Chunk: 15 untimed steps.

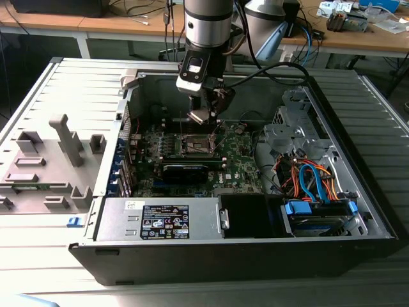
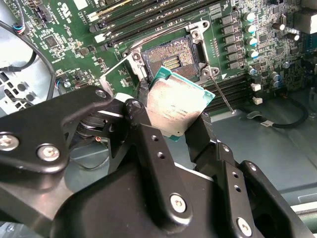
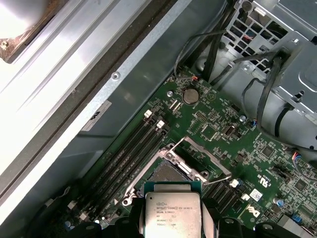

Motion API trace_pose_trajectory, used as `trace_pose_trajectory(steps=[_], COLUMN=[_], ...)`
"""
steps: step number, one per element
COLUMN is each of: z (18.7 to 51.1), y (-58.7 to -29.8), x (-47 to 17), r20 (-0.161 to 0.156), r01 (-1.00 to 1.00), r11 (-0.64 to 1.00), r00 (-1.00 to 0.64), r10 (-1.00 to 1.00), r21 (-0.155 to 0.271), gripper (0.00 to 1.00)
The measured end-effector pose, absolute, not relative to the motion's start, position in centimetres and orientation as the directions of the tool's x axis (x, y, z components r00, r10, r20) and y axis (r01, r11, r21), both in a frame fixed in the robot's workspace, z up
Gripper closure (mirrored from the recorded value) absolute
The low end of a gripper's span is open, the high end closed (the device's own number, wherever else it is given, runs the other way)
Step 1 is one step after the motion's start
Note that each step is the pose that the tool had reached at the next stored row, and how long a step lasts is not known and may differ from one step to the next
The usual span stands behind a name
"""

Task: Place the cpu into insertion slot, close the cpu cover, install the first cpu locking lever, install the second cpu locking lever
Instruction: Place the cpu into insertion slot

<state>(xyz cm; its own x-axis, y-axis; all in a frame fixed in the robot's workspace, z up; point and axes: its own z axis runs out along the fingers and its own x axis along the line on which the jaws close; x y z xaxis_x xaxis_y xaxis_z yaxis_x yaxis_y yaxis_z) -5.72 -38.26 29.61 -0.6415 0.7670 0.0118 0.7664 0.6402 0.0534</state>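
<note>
Work surface: a pale grey ribbed table is spread across the exterior view.
Desks: two wood-topped desks are set behind it, one at the exterior view's left, another at its right.
Desk leg: a white leg is seen under the first desk.
Desk clutter: cables are strewn there.
Light: a soft sheen is thrown on the table's ribs.
</note>
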Motion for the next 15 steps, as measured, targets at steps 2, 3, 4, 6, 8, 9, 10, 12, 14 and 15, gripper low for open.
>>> trace_pose_trajectory(steps=[2, 3, 4, 6, 8, 9, 10, 12, 14, 15], z=[29.6, 29.6, 29.59, 29.58, 29.58, 29.58, 29.57, 29.57, 29.56, 29.55], y=[-38.26, -38.26, -38.26, -38.26, -38.26, -38.25, -38.26, -38.26, -38.26, -38.26], x=[-5.72, -5.72, -5.72, -5.72, -5.72, -5.72, -5.72, -5.72, -5.72, -5.72], r20=[0.012, 0.012, 0.012, 0.012, 0.012, 0.012, 0.012, 0.012, 0.012, 0.012], r01=[0.768, 0.769, 0.77, 0.772, 0.773, 0.774, 0.775, 0.776, 0.779, 0.779], r11=[0.638, 0.637, 0.636, 0.634, 0.632, 0.631, 0.63, 0.629, 0.625, 0.624], r00=[-0.639, -0.639, -0.638, -0.635, -0.633, -0.632, -0.632, -0.63, -0.627, -0.626], r10=[0.769, 0.769, 0.77, 0.772, 0.774, 0.775, 0.775, 0.777, 0.779, 0.78], r21=[0.053, 0.053, 0.053, 0.053, 0.053, 0.053, 0.053, 0.053, 0.053, 0.053], gripper=[0.45, 0.45, 0.45, 0.45, 0.45, 0.45, 0.45, 0.45, 0.45, 0.45])
